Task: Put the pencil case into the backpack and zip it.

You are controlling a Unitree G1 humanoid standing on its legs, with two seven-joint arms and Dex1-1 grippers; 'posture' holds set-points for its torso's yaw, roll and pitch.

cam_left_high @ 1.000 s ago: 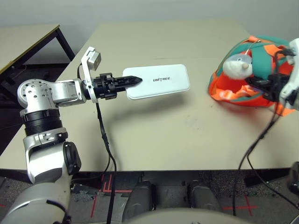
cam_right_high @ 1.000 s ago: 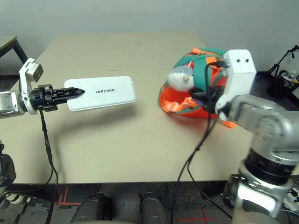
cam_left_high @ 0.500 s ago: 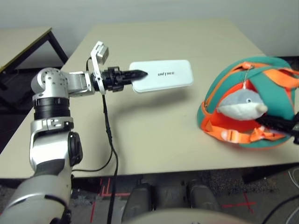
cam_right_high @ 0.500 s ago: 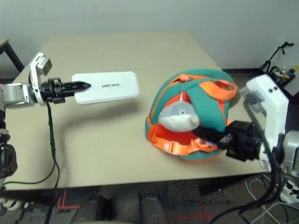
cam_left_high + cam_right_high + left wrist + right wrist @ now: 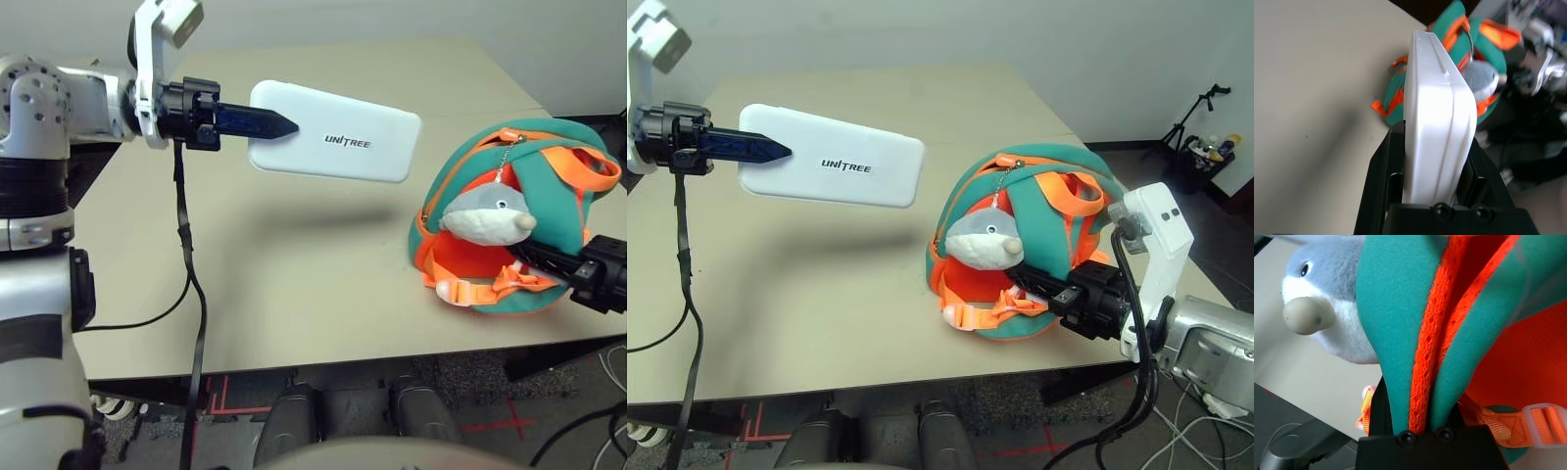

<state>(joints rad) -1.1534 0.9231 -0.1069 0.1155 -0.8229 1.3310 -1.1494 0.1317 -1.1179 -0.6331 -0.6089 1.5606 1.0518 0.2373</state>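
"unitree" on pencil case

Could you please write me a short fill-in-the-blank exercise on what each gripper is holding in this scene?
1. The left gripper is shut on the white ____, held above the table.
2. The right gripper is shut on a teal and orange part of the ____.
3. The dark lettering on the pencil case reads ____.
4. A grey-and-white plush ____ hangs on a chain from the backpack.

Missing words: pencil case; backpack; UNITREE; toy
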